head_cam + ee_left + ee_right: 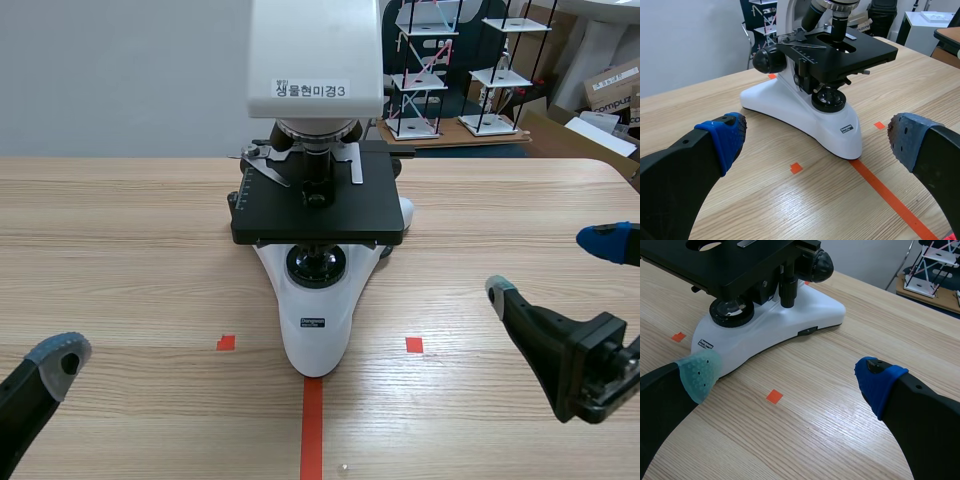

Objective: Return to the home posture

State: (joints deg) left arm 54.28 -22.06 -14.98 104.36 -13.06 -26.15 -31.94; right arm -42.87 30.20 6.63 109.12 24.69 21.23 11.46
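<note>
microscope [318,200] with a white curved base [775,325] and a flat black stage [850,50] stands at the middle of a pale wood-grain tabletop [120,230], its narrow foot pointing at a strip of orange-red tape [311,430]. the left end effector [817,140] hangs low near the robot's side of the tabletop, fingers spread wide and holding nothing. the right end effector [790,376] sits low on the other side, also wide open and empty. neither touches the microscope, so the arms look close to a resting pose.

likely risk: the open fingers on both sides point toward the microscope's base, so an inward swing while pulling back could knock the foot and slide or tip what looks a top-heavy instrument. a low arm could also drag a pad across the tabletop.

textures: the base looks smooth, glossy and rounded. the stage is matt with hard edges, with a thin metal clip [805,45] on top and a round black focus knob [769,60] at the side. the fingers are thick and matt black, tipped with soft dotted pads [725,137], blue on the left arm, one grey-green and one blue on the right.
</note>
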